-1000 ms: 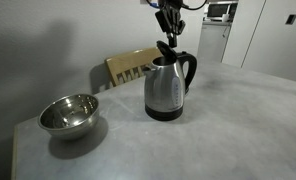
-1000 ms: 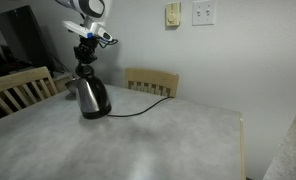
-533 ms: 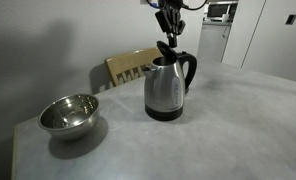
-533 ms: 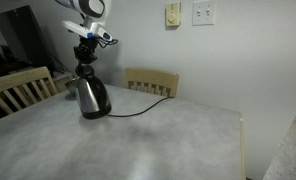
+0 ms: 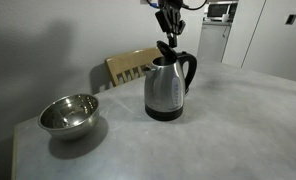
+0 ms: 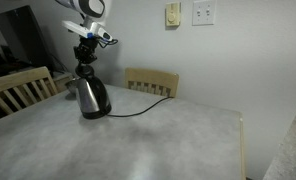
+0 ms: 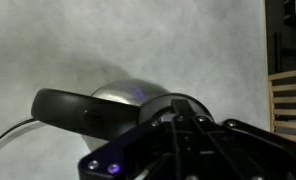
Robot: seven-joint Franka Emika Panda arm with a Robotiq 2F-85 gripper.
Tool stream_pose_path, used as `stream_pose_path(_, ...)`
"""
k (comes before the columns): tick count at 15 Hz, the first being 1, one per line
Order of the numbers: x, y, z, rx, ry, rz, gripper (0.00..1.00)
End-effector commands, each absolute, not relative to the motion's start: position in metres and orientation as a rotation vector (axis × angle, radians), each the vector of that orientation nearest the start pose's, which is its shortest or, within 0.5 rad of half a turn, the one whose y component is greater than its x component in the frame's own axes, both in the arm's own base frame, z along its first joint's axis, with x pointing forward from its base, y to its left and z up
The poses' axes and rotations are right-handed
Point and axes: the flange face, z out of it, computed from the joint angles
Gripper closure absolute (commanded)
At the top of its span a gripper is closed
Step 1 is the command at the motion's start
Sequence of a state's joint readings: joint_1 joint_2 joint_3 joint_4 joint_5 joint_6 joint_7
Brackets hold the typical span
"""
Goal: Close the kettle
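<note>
The brushed steel kettle [image 5: 165, 90] stands on its black base on the grey table, and it shows in both exterior views [image 6: 89, 97]. Its black lid [image 5: 166, 49] stands up, hinged open. My gripper [image 5: 167, 38] hangs straight above the kettle with its fingertips at the top edge of the raised lid, fingers together. In the wrist view the gripper [image 7: 178, 115] looks down on the steel body [image 7: 118, 95] and the black loop handle [image 7: 78, 110]. I cannot tell whether the fingers touch the lid.
A wide shiny steel bowl [image 5: 68, 113] sits on the table [image 5: 238, 120] away from the kettle. Wooden chairs stand at the table's edges [image 5: 128, 65] [image 6: 153, 80] [image 6: 18, 88]. A black power cord [image 6: 138, 108] runs from the kettle's base across the table.
</note>
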State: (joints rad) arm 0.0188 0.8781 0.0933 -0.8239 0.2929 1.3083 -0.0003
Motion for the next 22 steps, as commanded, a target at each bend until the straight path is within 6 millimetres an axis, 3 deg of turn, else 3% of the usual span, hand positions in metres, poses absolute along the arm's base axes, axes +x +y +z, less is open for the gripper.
stream_pose_path(1, 0.7251, 0.0893, 0.3780, -2.712, -0.166, 0.579, 1.00)
stream_pose_path(22, 0.7231, 0.0902, 0.3797, -2.732, -0.156, 0.567, 0.99)
